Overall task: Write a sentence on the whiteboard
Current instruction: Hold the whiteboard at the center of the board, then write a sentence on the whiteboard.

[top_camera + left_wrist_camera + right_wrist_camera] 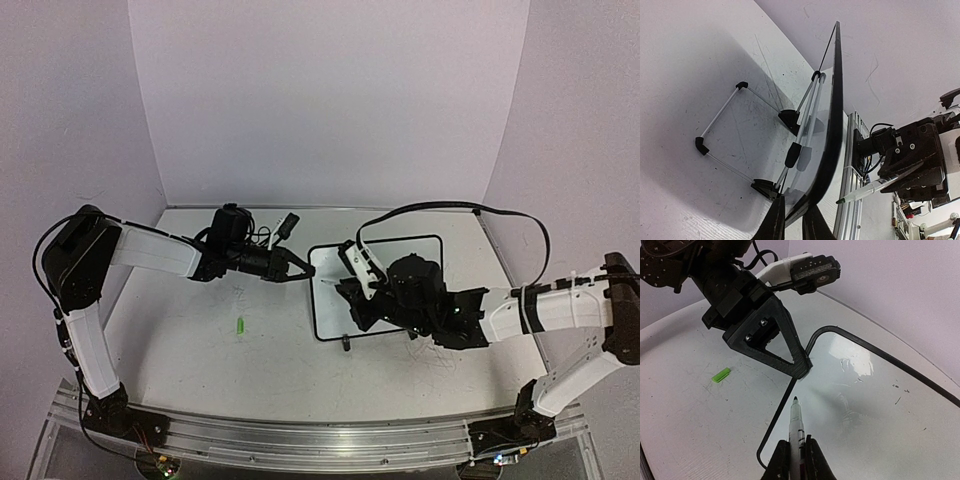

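Note:
The whiteboard (330, 318) lies mid-table with a thin black frame. In the left wrist view it shows edge-on (837, 100), propped on a wire stand (720, 122). My left gripper (304, 272) is shut on the board's left edge (794, 220); it also shows in the right wrist view (802, 369). My right gripper (346, 290) is shut on a marker (796, 422), uncapped, with its dark tip just inside the board's left frame, close over the surface. The marker also shows in the left wrist view (865, 191). No green handwriting shows on the board (875, 410), only a few small dark specks.
A small green cap (241, 325) lies on the table left of the board and also shows in the right wrist view (720, 374). A small black object (288, 224) sits just off the board's near edge. An aluminium rail (300, 440) runs along the near edge. Walls enclose the table on three sides.

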Controlling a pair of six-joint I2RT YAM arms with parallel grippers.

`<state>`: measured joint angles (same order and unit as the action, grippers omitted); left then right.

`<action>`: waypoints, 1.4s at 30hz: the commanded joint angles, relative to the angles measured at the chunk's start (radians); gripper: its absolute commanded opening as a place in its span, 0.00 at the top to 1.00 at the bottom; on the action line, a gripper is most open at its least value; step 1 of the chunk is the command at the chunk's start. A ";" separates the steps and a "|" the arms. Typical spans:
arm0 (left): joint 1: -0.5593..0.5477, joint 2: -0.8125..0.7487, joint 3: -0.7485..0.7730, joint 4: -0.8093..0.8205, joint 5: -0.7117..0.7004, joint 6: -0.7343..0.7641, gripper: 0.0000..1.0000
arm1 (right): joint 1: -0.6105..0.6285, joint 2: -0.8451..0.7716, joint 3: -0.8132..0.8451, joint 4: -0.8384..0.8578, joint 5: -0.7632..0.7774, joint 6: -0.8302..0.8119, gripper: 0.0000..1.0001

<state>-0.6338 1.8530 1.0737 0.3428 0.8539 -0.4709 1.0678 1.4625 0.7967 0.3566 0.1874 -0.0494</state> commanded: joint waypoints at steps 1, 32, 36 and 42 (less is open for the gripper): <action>0.006 0.004 0.028 0.048 0.013 0.015 0.87 | 0.010 0.027 0.040 0.076 0.054 -0.003 1.00; 0.006 -0.002 0.011 0.053 0.005 0.016 0.97 | 0.030 0.101 0.033 0.170 0.168 0.006 1.00; 0.006 -0.002 0.008 0.055 0.004 0.018 0.98 | 0.030 0.110 0.036 0.175 0.166 0.010 1.00; 0.006 -0.003 0.007 0.056 0.004 0.019 0.98 | 0.031 0.110 0.032 0.184 0.176 0.012 1.00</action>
<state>-0.6338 1.8531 1.0733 0.3859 0.8433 -0.4344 1.0901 1.5670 0.7967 0.4872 0.3310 -0.0490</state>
